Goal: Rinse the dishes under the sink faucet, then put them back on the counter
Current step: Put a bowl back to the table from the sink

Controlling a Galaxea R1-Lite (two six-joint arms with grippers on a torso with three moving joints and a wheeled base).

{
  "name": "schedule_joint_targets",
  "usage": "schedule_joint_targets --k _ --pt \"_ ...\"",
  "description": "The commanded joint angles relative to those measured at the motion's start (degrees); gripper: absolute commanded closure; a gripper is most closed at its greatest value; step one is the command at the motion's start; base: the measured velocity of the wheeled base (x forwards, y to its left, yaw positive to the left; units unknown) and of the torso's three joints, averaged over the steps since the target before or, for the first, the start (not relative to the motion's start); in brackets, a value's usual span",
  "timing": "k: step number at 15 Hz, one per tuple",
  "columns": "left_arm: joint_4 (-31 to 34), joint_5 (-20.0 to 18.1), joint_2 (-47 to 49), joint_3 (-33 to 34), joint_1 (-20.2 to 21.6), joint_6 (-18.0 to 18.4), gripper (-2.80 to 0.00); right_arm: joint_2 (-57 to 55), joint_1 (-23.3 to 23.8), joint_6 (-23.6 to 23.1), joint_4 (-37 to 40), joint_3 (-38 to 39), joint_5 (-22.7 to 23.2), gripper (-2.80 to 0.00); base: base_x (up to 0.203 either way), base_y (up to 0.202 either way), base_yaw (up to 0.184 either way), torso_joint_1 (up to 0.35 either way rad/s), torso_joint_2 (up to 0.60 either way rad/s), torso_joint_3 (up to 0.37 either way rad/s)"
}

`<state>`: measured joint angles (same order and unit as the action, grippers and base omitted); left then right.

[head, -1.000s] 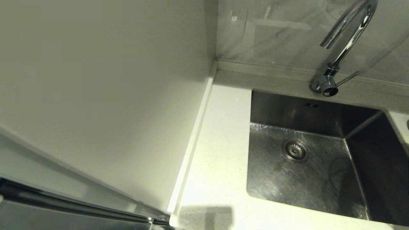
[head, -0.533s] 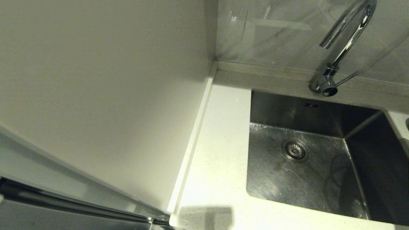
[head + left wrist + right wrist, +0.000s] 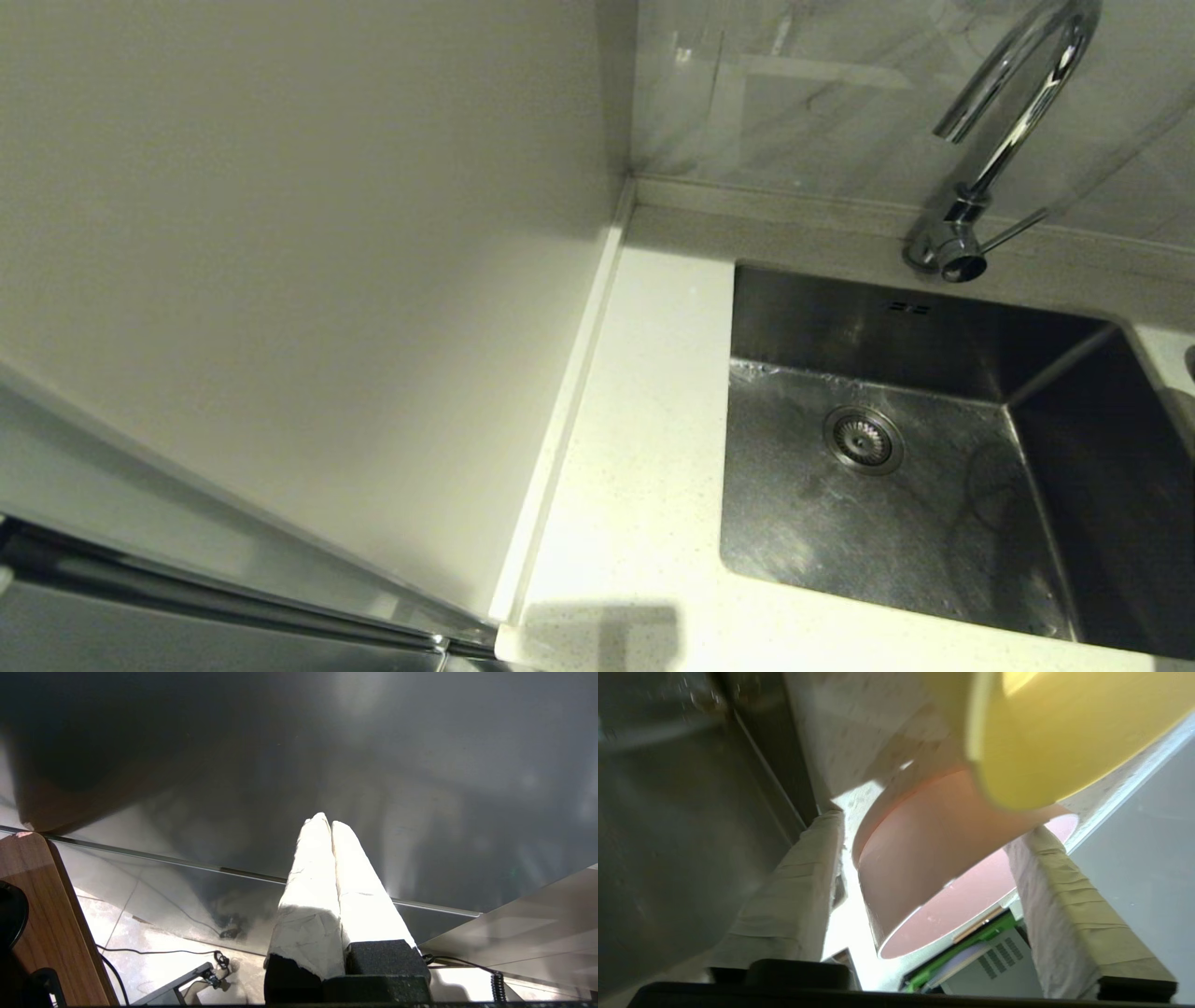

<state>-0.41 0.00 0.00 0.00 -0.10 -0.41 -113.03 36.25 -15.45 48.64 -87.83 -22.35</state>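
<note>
In the right wrist view my right gripper (image 3: 934, 823) is open, with its taped fingers (image 3: 798, 882) spread on either side of the pale pink bowl (image 3: 920, 858). A bright gap shows between one finger and the bowl's wall. The yellow-green bowl (image 3: 1055, 732) lies just beyond the pink one, on the speckled counter (image 3: 859, 728). The blue-white bowl is out of view. In the head view the steel sink (image 3: 934, 523) holds nothing and no water runs from the chrome faucet (image 3: 1013, 103). Neither gripper shows there. My left gripper (image 3: 327, 822) is shut on nothing, parked low facing a dark steel panel.
A strip of white counter (image 3: 644, 420) lies left of the sink, bounded by a raised edge strip (image 3: 560, 411) and the cream wall panel (image 3: 299, 261). The round drain (image 3: 863, 439) sits mid-basin. The faucet's thin lever (image 3: 1013, 229) points right.
</note>
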Motion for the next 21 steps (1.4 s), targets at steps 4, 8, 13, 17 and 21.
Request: schedule_joint_targets --k 4,8,13,17,21 --pt "0.0 0.0 0.0 0.2 0.0 0.0 0.00 3.6 0.4 0.2 0.4 1.3 -0.2 -2.80 0.000 0.000 0.000 0.000 0.00 0.000" --pt "0.0 0.0 0.0 0.2 0.0 0.0 0.00 7.4 0.3 0.2 0.4 3.9 -0.2 -2.80 0.000 0.000 0.000 0.000 0.00 0.000" --pt "0.0 0.0 0.0 0.2 0.0 0.0 0.00 9.7 0.6 0.5 -0.1 3.8 -0.3 -2.80 0.000 0.000 0.000 0.000 0.00 0.000" --pt "0.0 0.0 0.0 0.2 0.0 0.0 0.00 14.0 0.6 3.0 -7.8 5.0 -0.3 -2.80 0.000 0.000 0.000 0.000 0.00 0.000" --pt "0.0 0.0 0.0 0.1 0.0 0.0 0.00 19.1 -0.4 -0.8 -9.3 5.3 6.3 -2.80 0.000 0.000 0.000 0.000 0.00 0.000"
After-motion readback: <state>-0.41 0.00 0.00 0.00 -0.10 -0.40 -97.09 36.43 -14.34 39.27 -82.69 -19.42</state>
